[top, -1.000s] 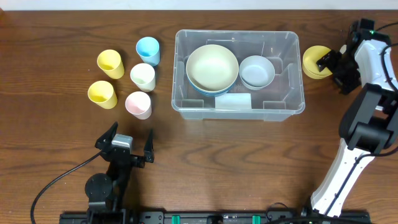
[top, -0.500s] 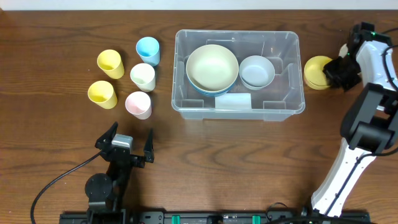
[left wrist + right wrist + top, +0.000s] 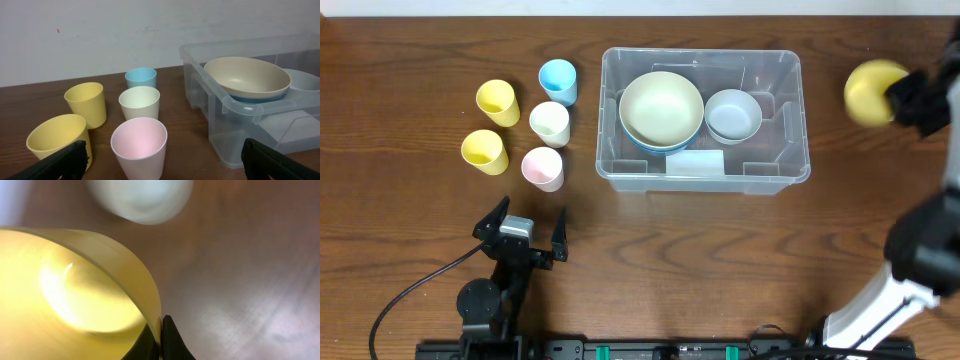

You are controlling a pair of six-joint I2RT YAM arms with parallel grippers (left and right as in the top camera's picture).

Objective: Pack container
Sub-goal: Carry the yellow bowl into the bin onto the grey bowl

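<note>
Right tool (image 3: 917, 100) is clamped on the rim of the yellow bowl (image 3: 870, 92), apparently clear of the table (image 3: 720, 260). Container (image 3: 770, 180) sits mid-table, at 9 o'clock from the bowl, long axis 3-to-9. Left tool (image 3: 525, 230) is open and idle.

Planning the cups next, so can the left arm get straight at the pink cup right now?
Probably yes. The left gripper is open and faces the pink cup, the nearest cup, with nothing standing between them.
</note>
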